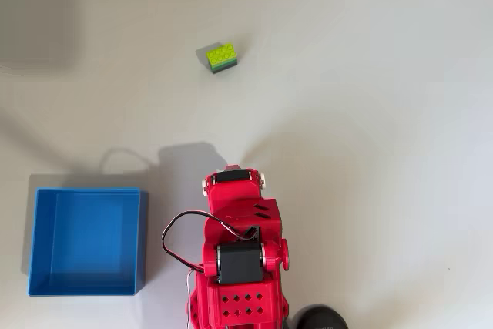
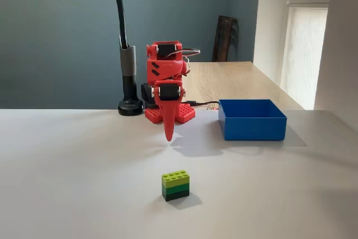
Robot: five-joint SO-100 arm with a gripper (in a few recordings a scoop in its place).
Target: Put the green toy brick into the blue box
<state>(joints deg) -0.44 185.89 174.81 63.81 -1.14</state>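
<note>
Brick: we see the brick (image 1: 222, 58) alone on the white table (image 1: 370, 98), lime studs up over darker green layers; in the fixed view the brick (image 2: 175, 185) sits near the camera, just right of the gripper's line.
Box: the box (image 1: 46, 287) lies low on the left in the overhead view, beside the arm's base; in the fixed view the box (image 2: 251, 129) stands to the right of the arm (image 2: 166, 76), well apart from the brick (nothing lies in the part of its floor that we can see).
Gripper: in the fixed view the gripper (image 2: 169, 137) points down at the table, its tip hanging just above the surface; its fingers look pressed together into one red point, pinching nothing.
Arm: folded over its own base, far from the brick in both views.
Post: a black post (image 2: 128, 79) stands left of the arm.
</note>
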